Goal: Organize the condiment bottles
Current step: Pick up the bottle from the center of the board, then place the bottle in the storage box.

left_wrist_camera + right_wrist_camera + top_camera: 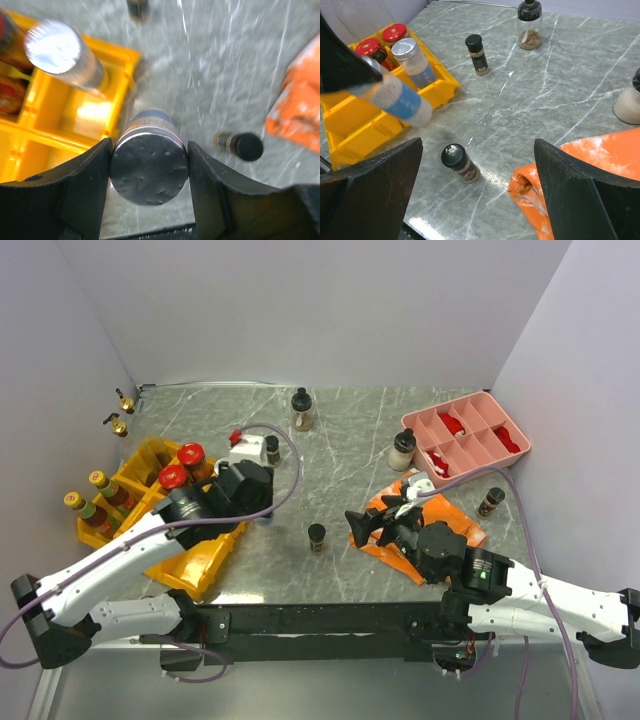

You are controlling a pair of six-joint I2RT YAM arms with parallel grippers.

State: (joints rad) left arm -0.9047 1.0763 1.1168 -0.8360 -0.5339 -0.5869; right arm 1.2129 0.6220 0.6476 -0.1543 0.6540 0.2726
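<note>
My left gripper [149, 152] is shut on a silver-capped shaker with a blue label [149, 170], held tilted over the table beside the yellow bins [75, 120]; the right wrist view shows it too [400, 100]. A second silver-capped jar [60, 50] and two red-capped jars [190, 455] stand in the bins. My right gripper [477, 145] is open and empty above a small black-capped bottle [459, 161] standing on the table [316, 536]. Other bottles stand farther back: a black-topped jar [302, 410], a small dark one [272, 448] and a white-filled jar [401, 450].
An orange cloth [430, 525] lies under my right arm. A pink divided tray [465, 435] sits at the back right with a small bottle [490, 501] near it. Yellow-capped bottles [100, 483] stand in the left bin, gold-spout bottles [125, 398] in the far left corner.
</note>
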